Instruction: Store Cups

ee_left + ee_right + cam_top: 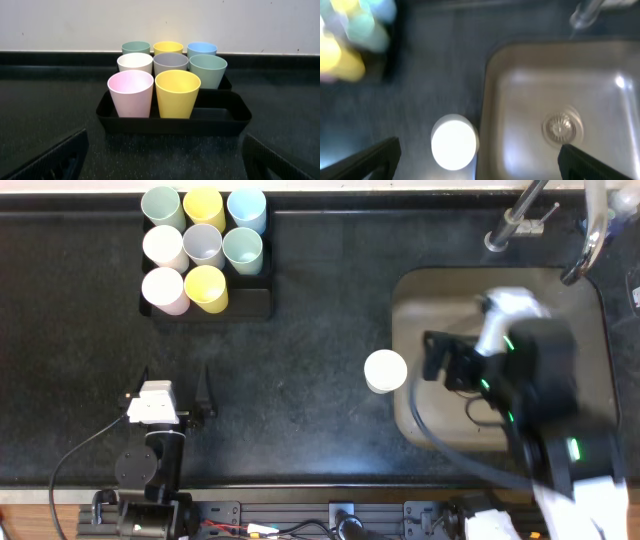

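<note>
Top view: a white cup (385, 370) stands on the worktop (300, 380) just beside the sink (410, 290), well apart from the tray (256, 308). Right end effector (428, 358) and left end effector (173, 380) are both released and empty. The cup is probably light, rigid and smooth; pinch one wall at the rim.

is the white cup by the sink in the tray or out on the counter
Out. The white cup sits on the counter beside the sink, well apart from the black tray.
</note>
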